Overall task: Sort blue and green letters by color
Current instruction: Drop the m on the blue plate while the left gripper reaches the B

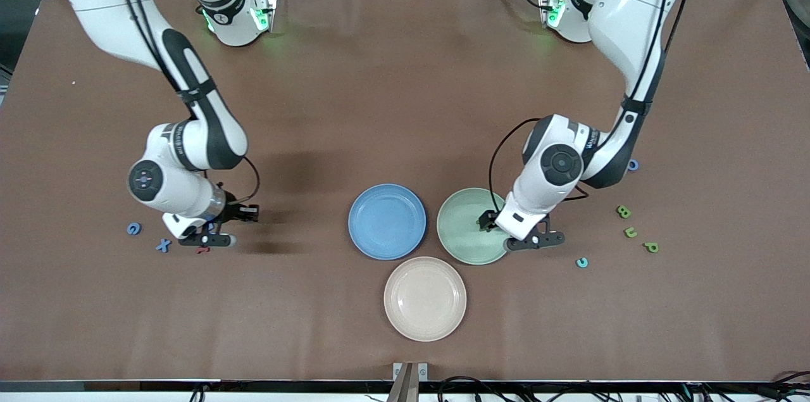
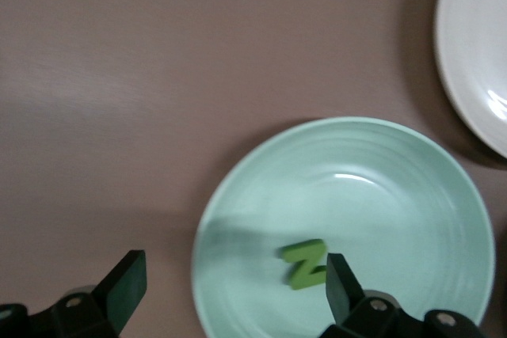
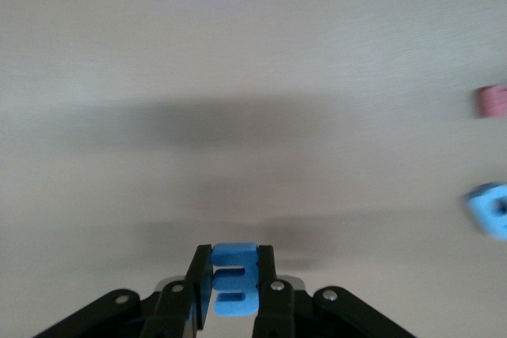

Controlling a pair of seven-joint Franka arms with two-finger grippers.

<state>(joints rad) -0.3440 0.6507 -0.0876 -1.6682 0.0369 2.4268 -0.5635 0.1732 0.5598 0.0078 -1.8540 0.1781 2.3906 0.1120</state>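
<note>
Brown table cloth carried three plates. My right gripper [image 3: 234, 286] pinched a blue letter [image 3: 234, 278] above the right arm's end, well apart from the blue plate [image 1: 386, 221] toward the middle (a sideways carry, I judged). My left gripper [image 2: 230, 294] hung spread over the green plate [image 2: 396, 187], a green letter [image 2: 306, 263] lying in it.
</note>
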